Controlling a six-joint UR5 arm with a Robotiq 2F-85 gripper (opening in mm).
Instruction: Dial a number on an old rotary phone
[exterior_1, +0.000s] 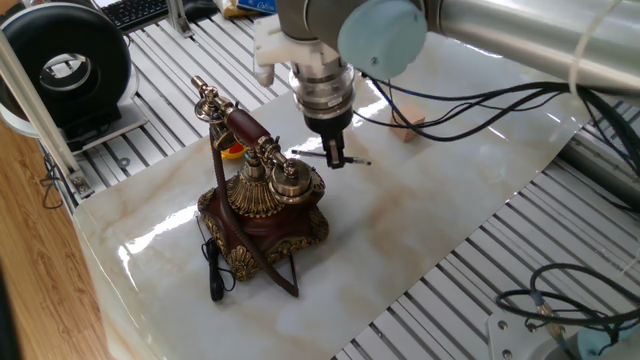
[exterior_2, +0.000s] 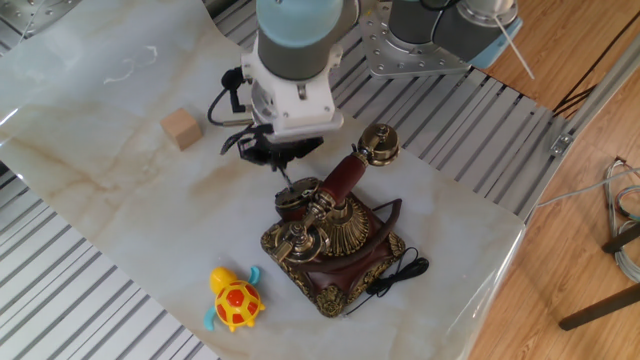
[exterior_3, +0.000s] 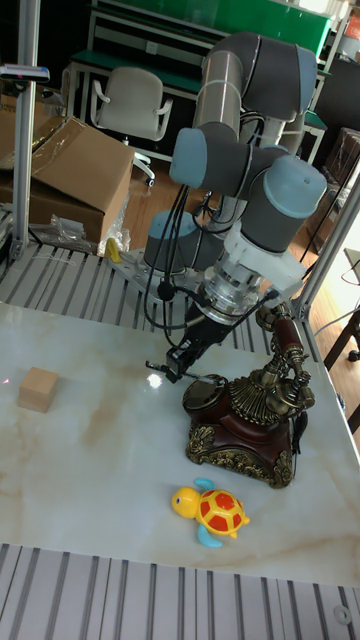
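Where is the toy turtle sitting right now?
In the tall fixed view the toy turtle lies on the marble tabletop just in front of the old rotary phone, well right of the small wooden cube.
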